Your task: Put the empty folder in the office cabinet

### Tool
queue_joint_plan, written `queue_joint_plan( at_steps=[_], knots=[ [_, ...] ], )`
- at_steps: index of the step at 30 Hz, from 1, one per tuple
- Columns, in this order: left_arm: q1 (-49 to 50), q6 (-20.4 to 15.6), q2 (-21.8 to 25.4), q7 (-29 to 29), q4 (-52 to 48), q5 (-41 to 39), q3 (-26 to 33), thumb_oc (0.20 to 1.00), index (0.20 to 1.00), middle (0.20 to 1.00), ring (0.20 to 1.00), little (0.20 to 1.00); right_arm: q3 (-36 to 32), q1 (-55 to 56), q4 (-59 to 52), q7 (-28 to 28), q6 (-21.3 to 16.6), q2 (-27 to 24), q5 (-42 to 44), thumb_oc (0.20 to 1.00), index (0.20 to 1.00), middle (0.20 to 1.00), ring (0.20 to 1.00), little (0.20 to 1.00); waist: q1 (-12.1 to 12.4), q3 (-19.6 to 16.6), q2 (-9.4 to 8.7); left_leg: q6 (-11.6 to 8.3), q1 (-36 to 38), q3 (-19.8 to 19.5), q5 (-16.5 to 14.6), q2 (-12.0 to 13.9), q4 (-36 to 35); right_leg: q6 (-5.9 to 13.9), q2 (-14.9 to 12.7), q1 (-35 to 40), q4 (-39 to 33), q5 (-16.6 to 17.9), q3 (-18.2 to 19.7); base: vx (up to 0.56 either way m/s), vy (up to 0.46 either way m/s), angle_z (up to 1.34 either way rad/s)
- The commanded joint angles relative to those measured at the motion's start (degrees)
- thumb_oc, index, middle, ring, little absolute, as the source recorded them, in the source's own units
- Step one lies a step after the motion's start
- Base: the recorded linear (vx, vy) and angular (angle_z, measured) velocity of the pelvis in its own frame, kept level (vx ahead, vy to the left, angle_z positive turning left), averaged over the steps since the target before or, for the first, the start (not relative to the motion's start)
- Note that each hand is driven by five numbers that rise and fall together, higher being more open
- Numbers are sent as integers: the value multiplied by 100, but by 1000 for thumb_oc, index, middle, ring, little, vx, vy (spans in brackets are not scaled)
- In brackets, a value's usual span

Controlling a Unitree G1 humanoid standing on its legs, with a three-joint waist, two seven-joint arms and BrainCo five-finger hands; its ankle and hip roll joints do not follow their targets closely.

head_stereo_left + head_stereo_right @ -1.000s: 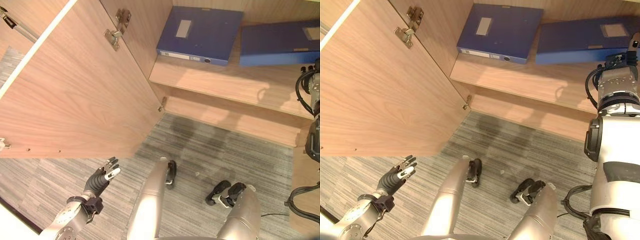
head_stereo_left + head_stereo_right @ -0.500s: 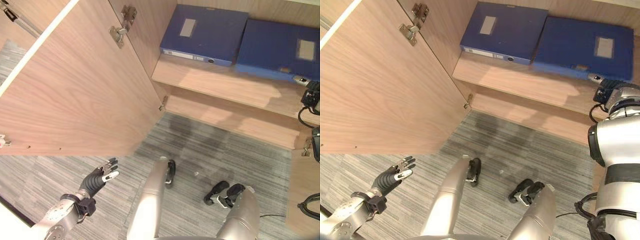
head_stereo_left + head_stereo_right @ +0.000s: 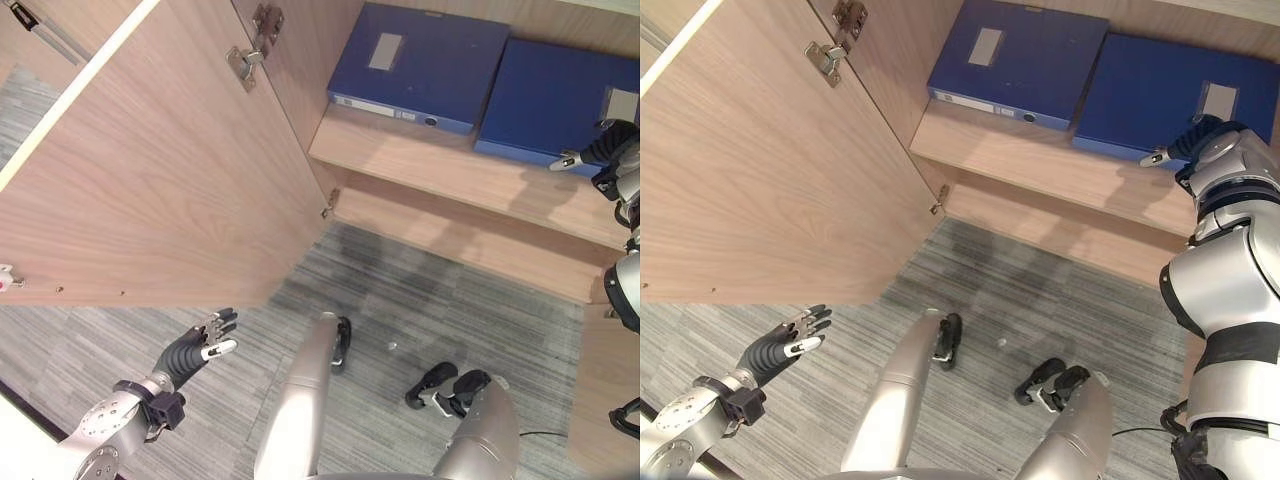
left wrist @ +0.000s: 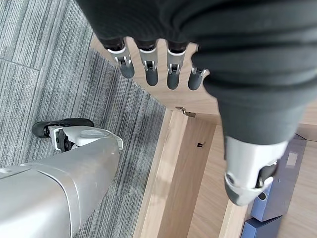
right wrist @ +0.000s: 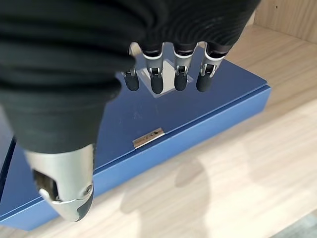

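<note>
Two blue folders lie flat side by side on the cabinet shelf (image 3: 450, 165): the left folder (image 3: 420, 65) and the right folder (image 3: 555, 95). My right hand (image 3: 1200, 140) hovers at the right folder's near right corner, open, holding nothing. In the right wrist view its straight fingers (image 5: 168, 69) hang just above the right folder's (image 5: 163, 124) blue cover, thumb apart. My left hand (image 3: 195, 350) is low at the left over the carpet, open and empty, its fingers (image 4: 148, 64) straight.
The wooden cabinet door (image 3: 170, 170) stands swung open on the left, with metal hinges (image 3: 250, 65) at its back edge. Below the shelf is a lower cabinet ledge (image 3: 460, 235). Grey striped carpet (image 3: 400, 310) covers the floor in front.
The right folder went from tilted to lying flat beside the left one. My right hand has let go of it and moved lower. The view shifted a little; the left hand barely moved.
</note>
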Motion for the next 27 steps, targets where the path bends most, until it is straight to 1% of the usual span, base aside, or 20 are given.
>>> queue_joint_plan(
  at_steps=[1,5,7,8,10,12,13,15,19,24,25,27],
  knots=[
    [57,-292,-102,-64,-97,55,548,1000,1000,1000,1000,1000,229,-341,-323,196,-199,-217,290,1000,1000,1000,1000,1000,69,238,84,-323,76,-130,-48,294,-463,738,-342,592,-465,-280,-394,0,0,0],
    [160,-271,-89,-83,-83,94,630,1000,1000,1000,1000,1000,743,-313,-815,618,-204,-47,110,1000,1000,1000,1000,1000,38,241,57,-336,45,-110,-39,324,-459,724,-339,527,-459,-280,-363,0,0,0],
    [210,-271,-114,-81,-113,116,711,1000,1000,1000,1000,1000,1055,-227,-1423,876,-246,82,76,1000,1000,1000,1000,1000,3,264,47,-356,21,-99,-30,353,-455,711,-311,465,-483,-276,-322,0,0,0],
    [202,-282,-133,-80,-117,125,712,1000,1000,1000,1000,1000,1077,-158,-1573,950,-253,134,149,1000,1000,1000,1000,1000,-6,277,53,-359,20,-96,-27,357,-454,716,-312,442,-483,-263,-308,-28,17,-3],
    [173,-294,-163,-95,-140,127,703,1000,1000,1000,1000,1000,1154,-119,-1721,1021,-268,190,119,1000,1000,1000,1000,1000,-2,296,53,-365,-2,-86,-26,365,-443,716,-325,416,-483,-247,-298,-20,14,-5],
    [123,-316,-312,21,-195,183,806,1000,1000,1000,1000,1000,1319,-80,-2550,996,-208,297,-266,1000,1000,1000,1000,1000,-79,341,15,-368,-19,-71,-13,384,-461,706,-308,384,-489,-228,-271,-23,13,-17],
    [93,-299,-501,158,-202,278,899,1000,1000,1000,1000,1000,1217,115,-3405,968,-136,342,-617,1000,1000,1000,1000,1000,-189,375,-31,-371,-14,-59,-21,416,-484,682,-274,385,-539,-224,-246,-28,12,-17],
    [55,-283,-610,228,-225,339,939,1000,1000,1000,1000,1000,1030,281,-3740,953,-75,357,-837,1000,1000,1000,1000,1000,-237,404,-43,-368,5,-52,-19,442,-519,665,-263,392,-576,-205,-256,-19,10,-11],
    [22,-285,-749,279,-284,419,1003,1000,1000,1000,1000,1000,701,454,-3784,837,-11,447,-1042,1000,1000,1000,1000,1000,-268,429,-41,-365,-18,-43,-13,452,-544,668,-253,349,-604,-163,-220,-10,7,-7],
    [-40,-267,-924,371,-271,461,1039,1000,1000,1000,1000,1000,491,633,-3645,687,64,625,-1446,1000,1000,1000,1000,1000,-288,444,-66,-365,2,-27,1,453,-580,667,-255,374,-650,-104,-215,0,0,0],
    [-58,-251,-960,404,-283,520,1082,1000,1000,1000,1000,1000,315,860,-3835,671,120,706,-1544,1000,1000,1000,1000,1000,-327,459,-81,-359,38,-23,25,471,-624,658,-235,423,-696,-76,-223,0,0,0],
    [-88,-228,-978,421,-281,528,1090,1000,1000,1000,1000,1000,180,1063,-4005,730,148,771,-1674,1000,1000,1000,1000,1000,-357,477,-107,-361,93,-35,47,489,-679,645,-201,481,-746,-60,-230,-9,-1,-2]
  ],
)
